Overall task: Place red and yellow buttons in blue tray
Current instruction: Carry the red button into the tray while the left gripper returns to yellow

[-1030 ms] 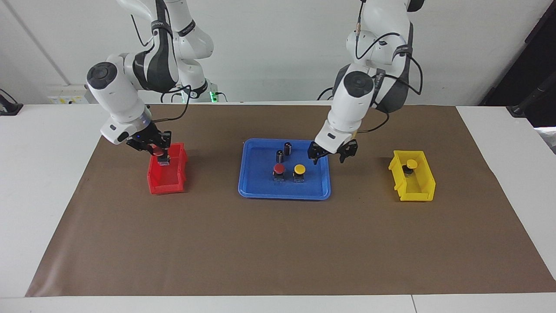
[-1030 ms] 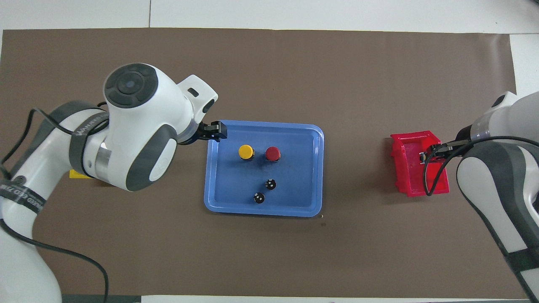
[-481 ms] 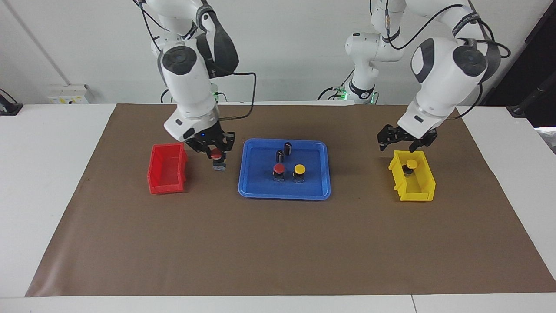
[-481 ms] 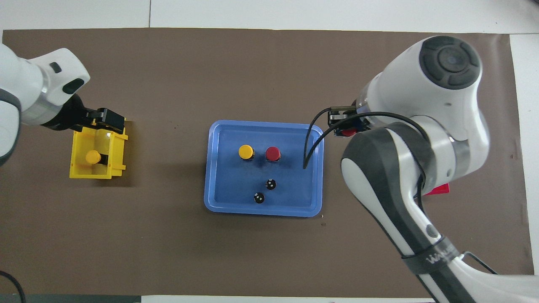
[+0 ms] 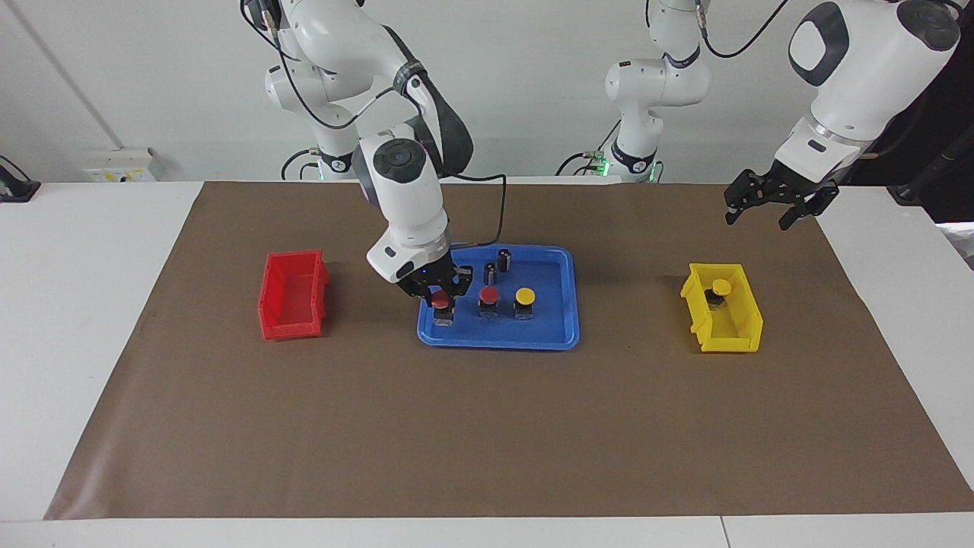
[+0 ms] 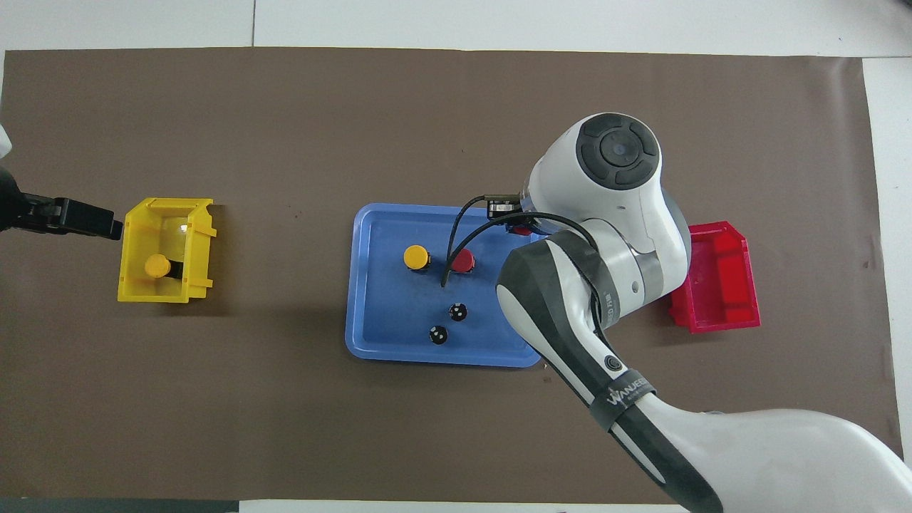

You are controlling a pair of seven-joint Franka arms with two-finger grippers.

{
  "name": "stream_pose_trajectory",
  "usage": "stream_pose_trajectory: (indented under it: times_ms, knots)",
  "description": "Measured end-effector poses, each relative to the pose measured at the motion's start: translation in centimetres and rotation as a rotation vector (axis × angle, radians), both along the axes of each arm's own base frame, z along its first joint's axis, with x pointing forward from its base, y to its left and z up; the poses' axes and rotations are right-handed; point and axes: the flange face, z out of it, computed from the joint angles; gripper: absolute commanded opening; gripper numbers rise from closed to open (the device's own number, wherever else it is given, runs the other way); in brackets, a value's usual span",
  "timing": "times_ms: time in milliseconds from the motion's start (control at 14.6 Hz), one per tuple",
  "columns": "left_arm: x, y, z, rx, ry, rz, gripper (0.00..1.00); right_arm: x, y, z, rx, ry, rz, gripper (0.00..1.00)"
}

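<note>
A: Brown paper mat (image 5: 487,426) spread over a white bench (image 5: 76,320); plain white wall above, wall socket at the right arm's end.

B: Wide shallow blue plastic tray (image 5: 559,335) mid-mat. Inside: one red-capped button (image 5: 488,297) beside one yellow-capped button (image 5: 524,298), both upright on dark bases; two small dark cylinders (image 5: 496,266) nearer the robots.

A: Right hand (image 5: 440,298) at the tray's end toward the right arm, clamped on a second red-capped push button (image 5: 440,306); base on or above the tray floor, cannot tell which.

B: Small red plastic bin (image 5: 293,297) toward the right arm's end. Small yellow plastic bin (image 5: 723,308) toward the left arm's end, second yellow-capped button (image 5: 720,289) in it.

A: Left hand (image 5: 768,209) raised, fingers apart, nothing held, over the mat beside the yellow bin.
</note>
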Motion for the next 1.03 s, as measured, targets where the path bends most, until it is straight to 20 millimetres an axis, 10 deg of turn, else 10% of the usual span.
stream_pose_trajectory:
  times_ms: [481,687,1030]
  knots:
    - [0.9,3.4,-11.9,0.008,-0.031,0.077,0.72,-2.4,1.5,-3.5,-0.012,0.023,0.011,0.41]
    - [-0.1,3.3,-16.1,0.011,-0.016,0.077,0.72,-2.5,1.3,-3.8,-0.015,0.028,0.008,1.0]
    - [-1.2,3.5,-18.8,0.013,-0.011,0.083,0.68,-1.1,0.3,0.0,-0.026,-0.034,0.006,1.0]
